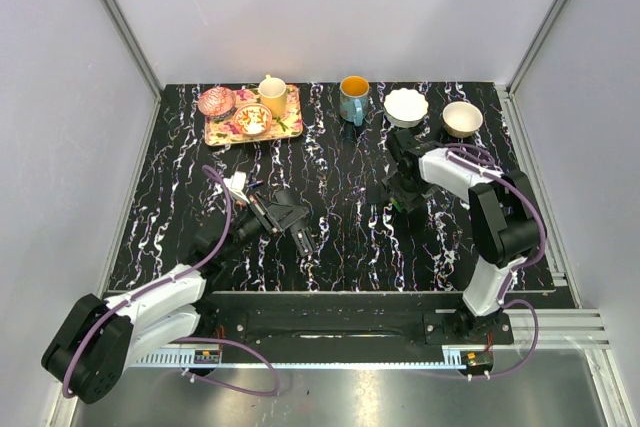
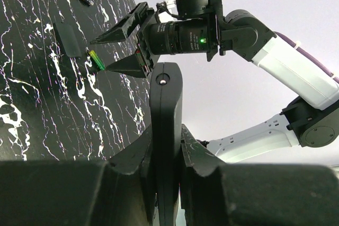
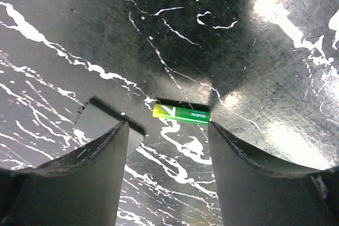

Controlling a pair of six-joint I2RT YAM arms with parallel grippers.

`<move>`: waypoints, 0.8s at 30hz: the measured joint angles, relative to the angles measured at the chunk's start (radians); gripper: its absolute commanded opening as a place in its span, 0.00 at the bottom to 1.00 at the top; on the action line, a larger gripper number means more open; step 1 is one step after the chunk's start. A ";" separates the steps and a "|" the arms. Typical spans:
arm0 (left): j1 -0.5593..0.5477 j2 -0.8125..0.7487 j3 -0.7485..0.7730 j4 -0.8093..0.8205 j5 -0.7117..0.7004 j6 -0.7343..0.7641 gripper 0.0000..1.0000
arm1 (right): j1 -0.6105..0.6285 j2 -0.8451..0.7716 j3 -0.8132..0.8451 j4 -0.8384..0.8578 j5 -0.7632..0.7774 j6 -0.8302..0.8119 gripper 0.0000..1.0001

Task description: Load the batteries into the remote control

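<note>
Black marbled table [image 1: 350,257]: your left gripper [image 2: 167,154] pinches the remote control [image 2: 165,99]. Your right gripper [image 3: 168,144], spread wide, hovers right of the table's middle. The green battery [image 3: 181,114] lies just beyond its fingertips, long axis running finger to finger.

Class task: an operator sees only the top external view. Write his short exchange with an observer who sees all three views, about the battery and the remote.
Operator: From above I can't find the battery. Where is it?
Observer: Right wrist view: it lies flat on the table between the open right jaws, not gripped.
Operator: Is the remote properly held?
Observer: Left wrist view: the left jaws are shut on its lower part, and it stands on edge between them.
</note>
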 measured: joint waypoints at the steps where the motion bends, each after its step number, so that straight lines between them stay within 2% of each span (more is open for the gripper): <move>1: 0.000 0.000 0.000 0.000 0.000 0.000 0.00 | 0.000 -0.003 0.005 -0.001 -0.001 -0.002 0.68; 7: -0.002 -0.002 0.000 -0.002 -0.002 0.000 0.00 | 0.000 -0.060 0.040 -0.018 -0.007 -0.090 0.66; 10: -0.002 -0.013 0.000 -0.006 -0.006 0.002 0.00 | 0.000 -0.110 0.046 0.006 -0.008 -0.236 0.60; 13: -0.003 -0.025 0.000 -0.017 -0.010 0.007 0.00 | 0.000 -0.166 0.026 0.069 -0.007 -0.459 0.56; 17: -0.005 -0.022 0.000 -0.021 -0.011 0.015 0.00 | 0.000 -0.214 -0.076 0.160 0.000 -0.675 0.53; 24: -0.007 0.029 0.000 -0.026 -0.009 0.024 0.00 | 0.001 -0.169 -0.141 0.195 -0.034 -0.862 0.54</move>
